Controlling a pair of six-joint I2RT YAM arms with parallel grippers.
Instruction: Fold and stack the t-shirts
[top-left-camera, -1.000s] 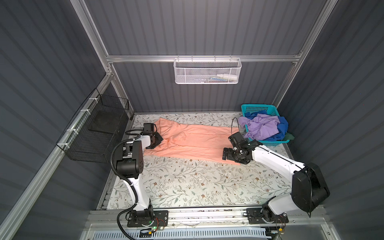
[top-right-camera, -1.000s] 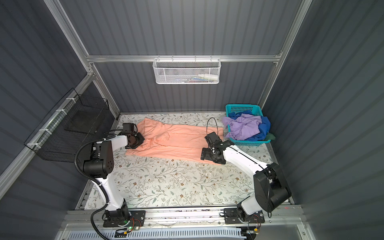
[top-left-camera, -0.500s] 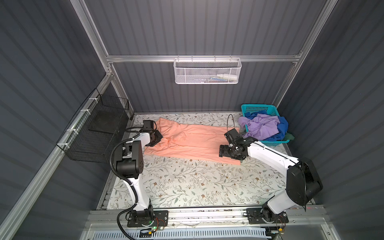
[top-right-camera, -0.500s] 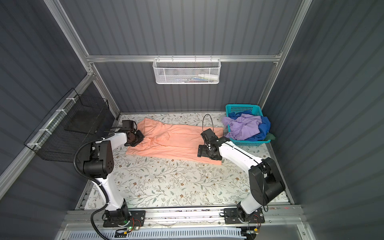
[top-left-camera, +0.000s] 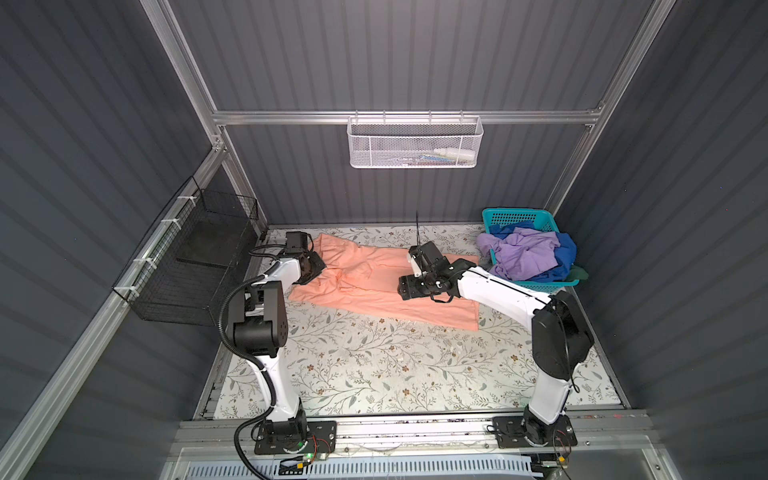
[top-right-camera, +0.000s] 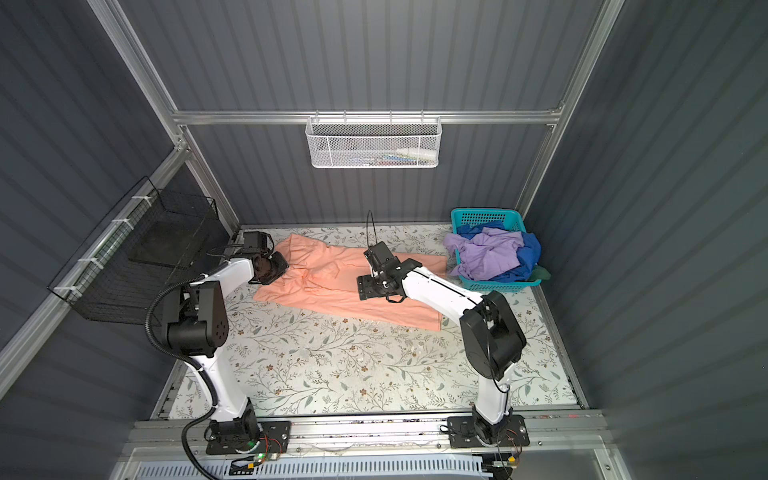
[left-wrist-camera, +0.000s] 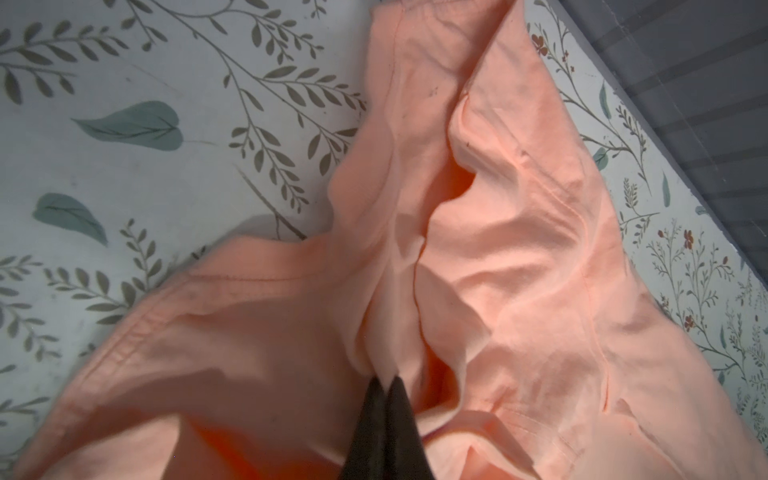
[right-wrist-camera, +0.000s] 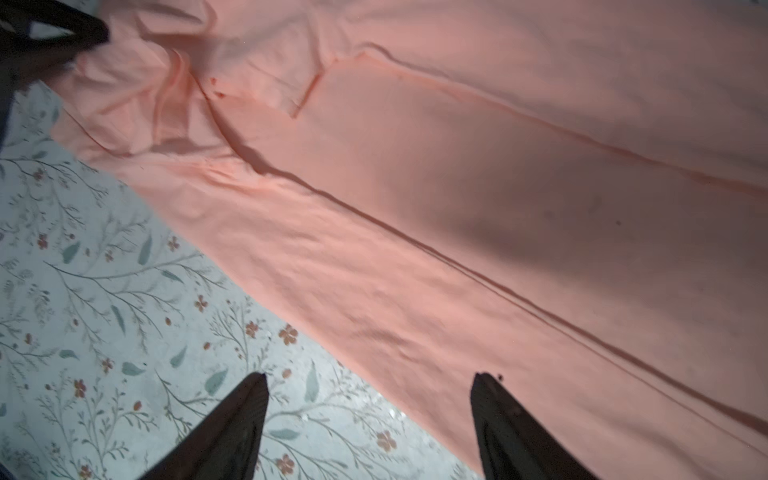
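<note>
Left wrist view: your left gripper (left-wrist-camera: 386, 381) has its jaws pressed together on a bunched ridge of the peach t-shirt (left-wrist-camera: 519, 270), not on a clean corner or hem.
Right wrist view: your right gripper (right-wrist-camera: 369, 376) stands with its jaws apart and empty. It straddles the shirt's near edge, one finger (right-wrist-camera: 245, 399) over bare table and the other over cloth.
Peach t-shirt: in both top views it lies along the far edge of the table (top-left-camera: 374, 365), running from the far-left corner toward the teal basket (top-left-camera: 515, 214) in the far-right corner.
Other t-shirts: the lavender t-shirt (top-left-camera: 523, 257), blue t-shirt (top-left-camera: 567, 249) and dark green t-shirt (top-left-camera: 579, 273) sit heaped in that basket, unfolded.
Risk, empty catch: if you close the right jaws where they are, they may take only the top layer or scrape the table, and the edge would slip out as you lift.
Risk, crooked fold: the left pinch gathers wrinkles, so lifting from it would likely carry creases and a tucked sleeve into the fold.
Risk, sliding: an uneven pull by the two arms could drag the whole shirt toward the far-left corner.
Risk, basket: the lavender cloth spills over the rim near your right arm, so a wide sweep could snag it.
</note>
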